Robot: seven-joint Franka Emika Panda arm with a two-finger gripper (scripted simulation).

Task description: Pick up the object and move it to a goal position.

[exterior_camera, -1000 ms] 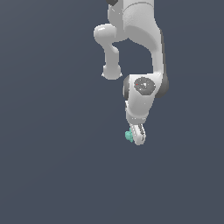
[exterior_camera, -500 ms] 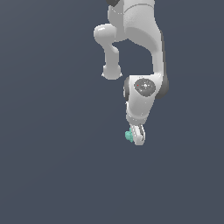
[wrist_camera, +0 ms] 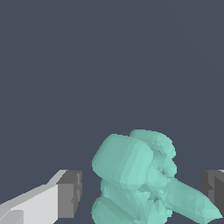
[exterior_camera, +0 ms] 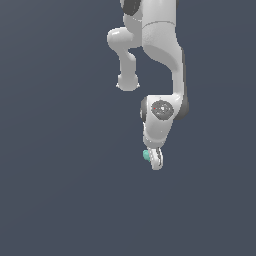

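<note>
The object (exterior_camera: 146,155) is a small teal-green lumpy blob, seen at the exterior view's left side of the white gripper (exterior_camera: 156,163), which points downward at the end of the arm. In the wrist view the object (wrist_camera: 140,175) fills the space between the two fingers. One dark pad (wrist_camera: 70,194) stands a small gap away from the blob. The blob's pointed end reaches close to the other pad (wrist_camera: 214,188). The gripper (wrist_camera: 142,192) is open around the object, its fingers wide apart.
The white arm (exterior_camera: 160,45) comes down from the top of the exterior view. A plain dark grey-blue surface (exterior_camera: 60,200) lies all around. No goal marker shows in either view.
</note>
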